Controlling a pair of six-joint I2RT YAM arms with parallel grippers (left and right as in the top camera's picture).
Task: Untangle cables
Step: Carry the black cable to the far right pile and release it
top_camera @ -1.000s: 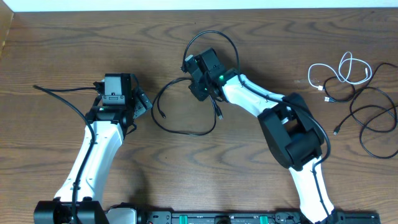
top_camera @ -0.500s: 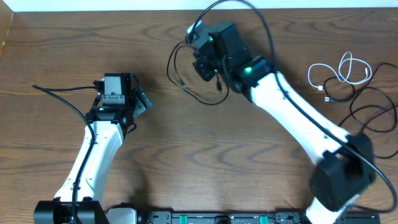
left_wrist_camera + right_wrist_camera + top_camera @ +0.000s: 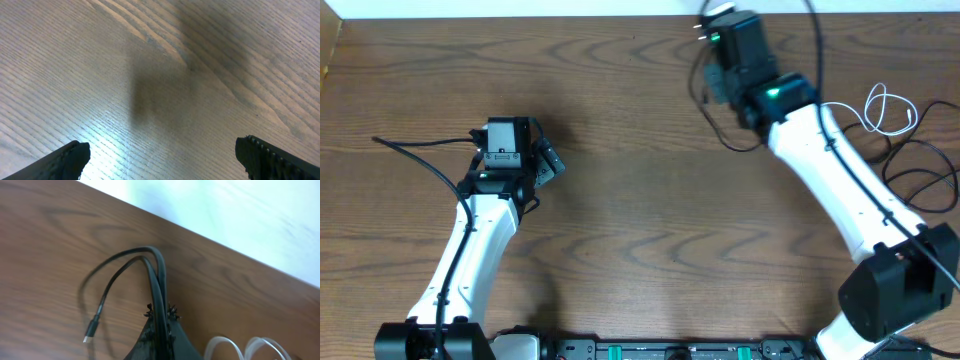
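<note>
Thin black plug-ended cable (image 3: 160, 285): held near the far edge of the brown wooden table (image 3: 620, 230).
Right arm reached far forward; right gripper (image 3: 161, 325) pinched the cable's doubled strand. Left gripper (image 3: 160, 155) hovered, fingers spread wide.

The right end effector (image 3: 712, 85) holds a black cable (image 3: 725, 146) by the table's (image 3: 620, 40) far edge, apart from the white cable (image 3: 885, 108).

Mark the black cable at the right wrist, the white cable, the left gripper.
black cable (image 3: 160, 287), right wrist view, its doubled strand.
white cable (image 3: 914, 115), overhead view, right edge of its loop.
left gripper (image 3: 162, 152), left wrist view, midway between fingertips.
</note>
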